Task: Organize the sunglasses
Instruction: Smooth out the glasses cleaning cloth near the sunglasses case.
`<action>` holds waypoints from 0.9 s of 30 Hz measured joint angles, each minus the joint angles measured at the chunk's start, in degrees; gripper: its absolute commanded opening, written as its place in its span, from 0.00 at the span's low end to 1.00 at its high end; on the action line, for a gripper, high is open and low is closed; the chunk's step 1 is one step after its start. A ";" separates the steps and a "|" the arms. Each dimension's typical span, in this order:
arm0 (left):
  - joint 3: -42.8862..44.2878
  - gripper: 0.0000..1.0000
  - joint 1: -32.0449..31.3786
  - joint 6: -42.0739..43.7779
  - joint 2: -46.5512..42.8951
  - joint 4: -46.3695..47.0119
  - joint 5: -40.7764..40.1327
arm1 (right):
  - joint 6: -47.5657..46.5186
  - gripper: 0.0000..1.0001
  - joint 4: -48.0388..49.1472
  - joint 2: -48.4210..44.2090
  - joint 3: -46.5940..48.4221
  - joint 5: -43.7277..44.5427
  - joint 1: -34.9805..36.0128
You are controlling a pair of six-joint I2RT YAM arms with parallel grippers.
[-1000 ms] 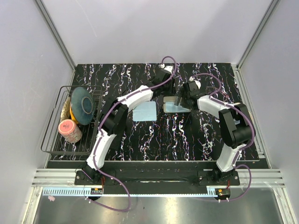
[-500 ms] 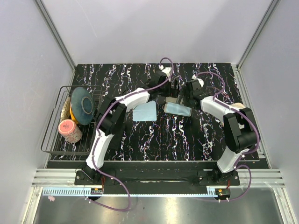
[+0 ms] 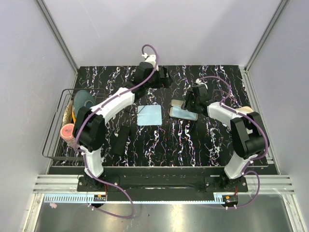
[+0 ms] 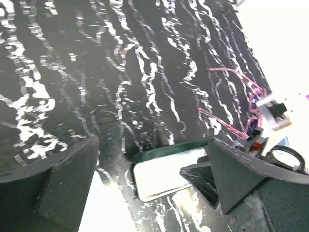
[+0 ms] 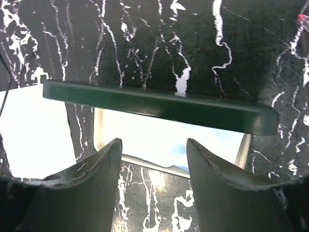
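Top external: open case (image 3: 183, 112) lies lengthwise left to right.

Overhead view down onto table (image 3: 169, 140); two close wrist views, both on the case (image 4: 166, 178).

green case (image 4: 161, 180) on marbled table (image 4: 120, 72)

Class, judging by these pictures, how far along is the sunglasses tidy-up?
Done: unclear; the inside of the open green case is washed out. In hand: the right gripper hovers at its lid, jaws apart; the left gripper is open and empty. Left: shutting the case; the blue cloth lies loose beside it.
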 measured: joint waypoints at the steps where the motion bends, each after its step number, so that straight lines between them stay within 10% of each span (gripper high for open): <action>1: -0.92 0.96 0.57 -0.09 -0.96 0.11 -0.61 | -0.20 0.58 0.13 0.02 0.00 -0.50 0.07; 27: -24.63 0.99 7.10 -4.07 -15.19 1.16 -1.29 | -9.16 0.50 -3.13 12.02 9.84 1.20 8.92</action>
